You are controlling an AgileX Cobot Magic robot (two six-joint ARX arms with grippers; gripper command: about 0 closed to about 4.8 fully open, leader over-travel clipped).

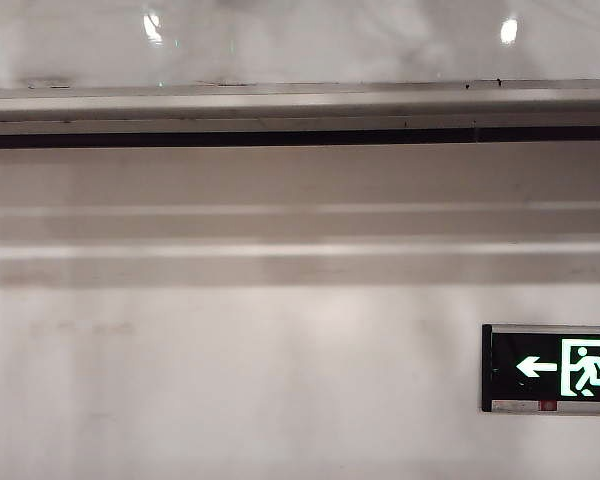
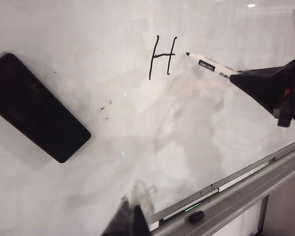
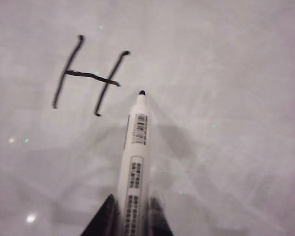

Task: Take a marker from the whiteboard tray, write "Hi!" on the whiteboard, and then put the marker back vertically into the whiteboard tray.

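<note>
**Black "H" done, nib hovering beside it**

Silver-grey whiteboard tray (image 1: 300, 108) spans the exterior view under the whiteboard (image 1: 300, 45); neither arm shows.

Left wrist view: the left end effector (image 2: 130, 219) sits near the tray edge, its opening unreadable.

Right wrist view: the right end effector (image 3: 130, 216) is clamped narrowly on the marker (image 3: 135, 152), nib just beside the "H" (image 3: 88, 76). A slanted or weak press could smear or skip the "i".
</note>
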